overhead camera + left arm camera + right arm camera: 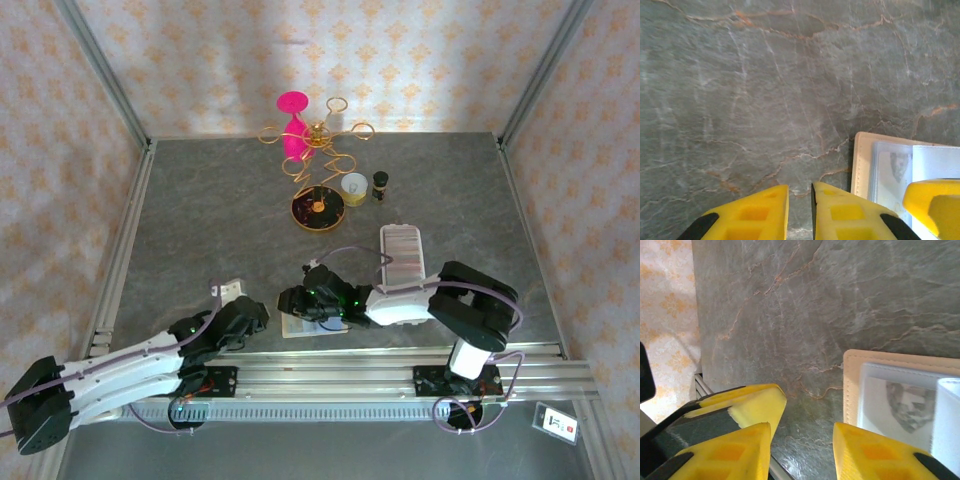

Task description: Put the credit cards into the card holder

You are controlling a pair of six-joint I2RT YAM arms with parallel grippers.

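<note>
We see the card holder (312,324) lying open on the desk (200,230), left end effector (800,210) nearly pressed together at its 9 o'clock, right end effector (802,440) spread, pinching nothing.

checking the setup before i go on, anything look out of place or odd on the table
Nothing looks spilled or damaged. The card holder lies open and flat near the front edge, beneath the right end effector. The white ridged tray, gold wire stand and small jars sit upright and tidy farther back.
</note>
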